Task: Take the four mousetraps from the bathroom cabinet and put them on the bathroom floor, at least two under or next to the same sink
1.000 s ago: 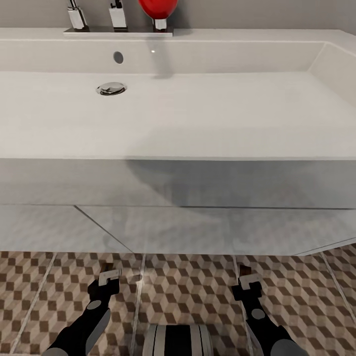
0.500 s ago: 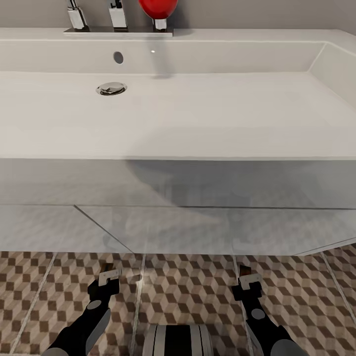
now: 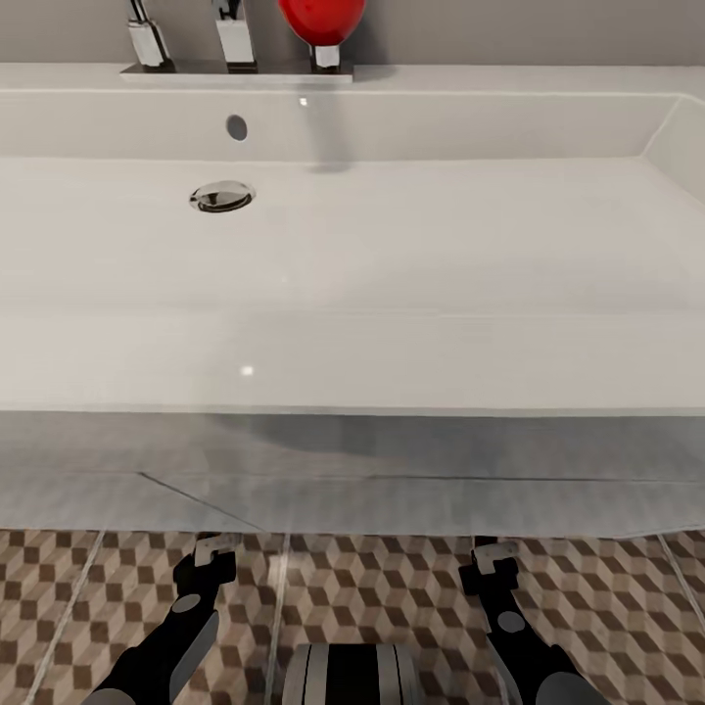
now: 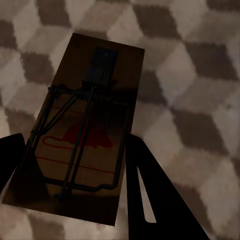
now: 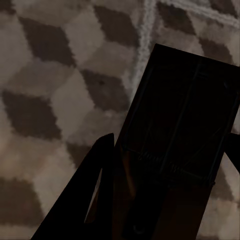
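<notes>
Compared with a second ago, your head view has tilted: the sink (image 3: pixel 392 255) sits lower and takes up more of the picture, its front edge dropping toward the arms, and less of the bathroom floor (image 3: pixel 372 597) shows beneath it. Both arms sit at much the same spots near the bottom edge.

From the head camera you see the drain (image 3: pixel 221 196), the taps (image 3: pixel 235 34) and a red round object (image 3: pixel 321 20) at the back of the basin, with your left gripper (image 3: pixel 210 560) and right gripper (image 3: pixel 492 566) low over the tiles just in front of the sink's front. The traps themselves are too small to make out there.

Your wrist cameras fill that in. On the left, a mousetrap (image 4: pixel 82 127) lies flat between the two dark fingers (image 4: pixel 150 200), board edges against them, so you are clamped on it; its wire bar, spring and red print are plain, and the cube-pattern tiles lie behind. On the right, a second mousetrap (image 5: pixel 180 120) is in deep shadow between the fingers (image 5: pixel 90 195), which also grip its sides; its details are hard to read. Whether either board touches the floor cannot be told.
</notes>
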### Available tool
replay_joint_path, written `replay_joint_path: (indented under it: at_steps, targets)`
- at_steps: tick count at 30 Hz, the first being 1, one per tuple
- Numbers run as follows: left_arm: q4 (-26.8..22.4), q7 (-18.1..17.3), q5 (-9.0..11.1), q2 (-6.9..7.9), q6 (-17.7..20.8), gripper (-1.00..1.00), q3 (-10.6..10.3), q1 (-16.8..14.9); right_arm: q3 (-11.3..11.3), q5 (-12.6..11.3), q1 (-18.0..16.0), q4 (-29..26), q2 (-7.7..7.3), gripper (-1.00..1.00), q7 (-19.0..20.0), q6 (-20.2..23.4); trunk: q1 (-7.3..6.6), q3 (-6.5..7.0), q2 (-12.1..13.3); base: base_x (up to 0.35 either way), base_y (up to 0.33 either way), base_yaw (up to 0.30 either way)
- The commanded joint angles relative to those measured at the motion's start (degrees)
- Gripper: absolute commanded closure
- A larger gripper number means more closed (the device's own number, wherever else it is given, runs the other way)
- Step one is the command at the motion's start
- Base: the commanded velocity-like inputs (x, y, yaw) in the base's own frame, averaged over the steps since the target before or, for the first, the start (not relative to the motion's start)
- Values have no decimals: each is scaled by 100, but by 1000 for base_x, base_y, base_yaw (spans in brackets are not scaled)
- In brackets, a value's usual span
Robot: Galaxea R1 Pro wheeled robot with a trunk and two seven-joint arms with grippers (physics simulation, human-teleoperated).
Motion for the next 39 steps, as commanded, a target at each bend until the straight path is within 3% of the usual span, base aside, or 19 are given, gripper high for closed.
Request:
replay_joint_path:
  at_steps: [1,39]
  targets:
    - [2,41,55,9,-29,100,-47,-4,-42,52,-4,4,5,100,0,-22,0,-3,-1,41,11,0]
    - [2,24,56,2,-14,100,-65,-4,-41,56,-4,4,5,100,0,-20,0,-3,-1,2,1,0]
